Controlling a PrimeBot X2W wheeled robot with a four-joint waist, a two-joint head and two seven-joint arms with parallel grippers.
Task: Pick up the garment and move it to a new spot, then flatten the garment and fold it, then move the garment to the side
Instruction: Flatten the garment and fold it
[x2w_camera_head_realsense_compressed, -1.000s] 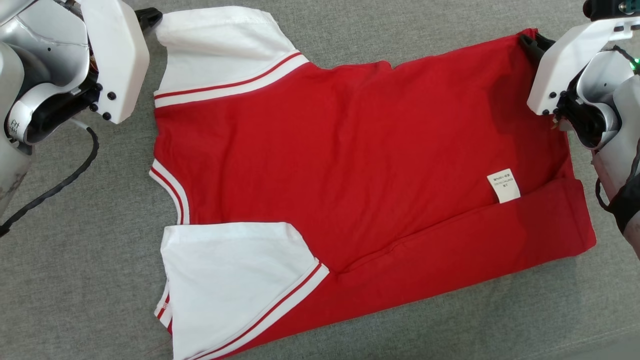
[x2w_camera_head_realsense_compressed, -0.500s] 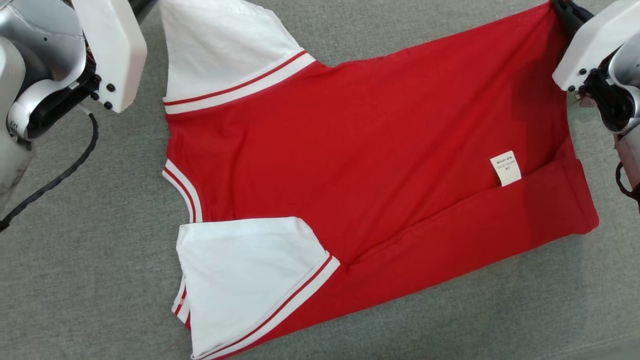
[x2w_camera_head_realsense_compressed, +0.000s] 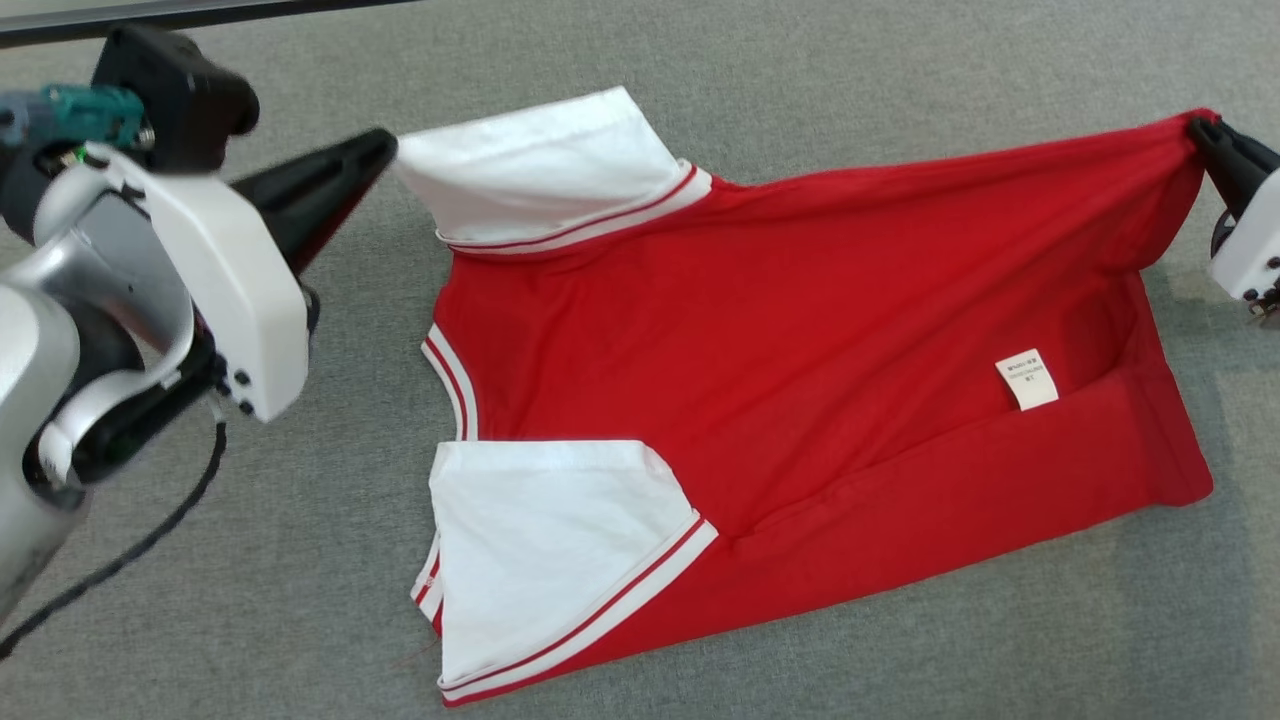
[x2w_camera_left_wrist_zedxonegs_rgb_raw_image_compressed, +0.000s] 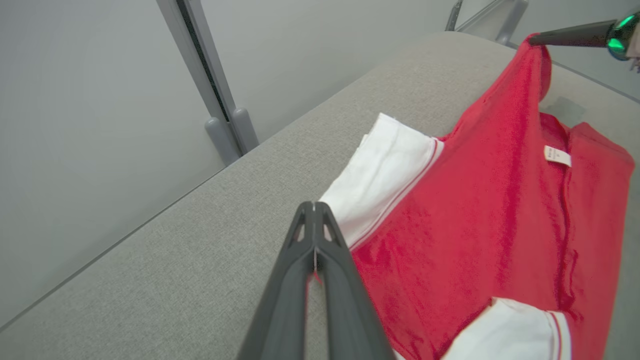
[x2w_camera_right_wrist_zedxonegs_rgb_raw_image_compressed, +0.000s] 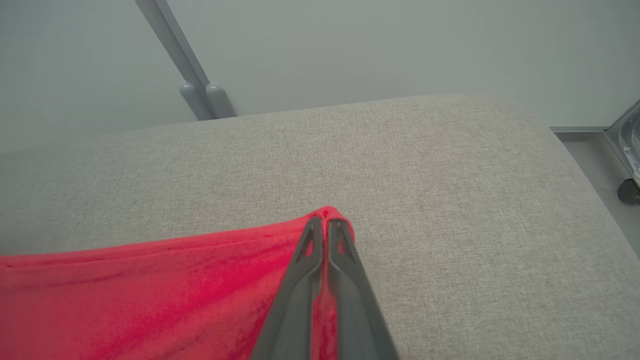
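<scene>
- Table (x2w_camera_head_realsense_compressed: 250, 600): covered in grey woven fabric, with a rounded far edge. A plain pale wall (x2w_camera_left_wrist_zedxonegs_rgb_raw_image_compressed: 100, 100) and a grey metal upright (x2w_camera_left_wrist_zedxonegs_rgb_raw_image_compressed: 210, 75) stand behind it.
- Garment (x2w_camera_head_realsense_compressed: 780, 330): a red shirt with white sleeves, spread across the table middle. Its near edge is folded over and a white label (x2w_camera_head_realsense_compressed: 1027, 380) faces up.
- Left tool (x2w_camera_head_realsense_compressed: 385, 150): fingers pressed together, pinching the corner of the far white sleeve (x2w_camera_head_realsense_compressed: 545, 170).
- Right tool (x2w_camera_head_realsense_compressed: 1200, 130): fingers closed on the far red hem corner, which is raised above the table.
- Change from half a second ago: the head camera has shifted and now takes in the table's far edge. Both tools hold the same corners as before. The far edge, then already being lifted, is now higher and taut between them.
</scene>
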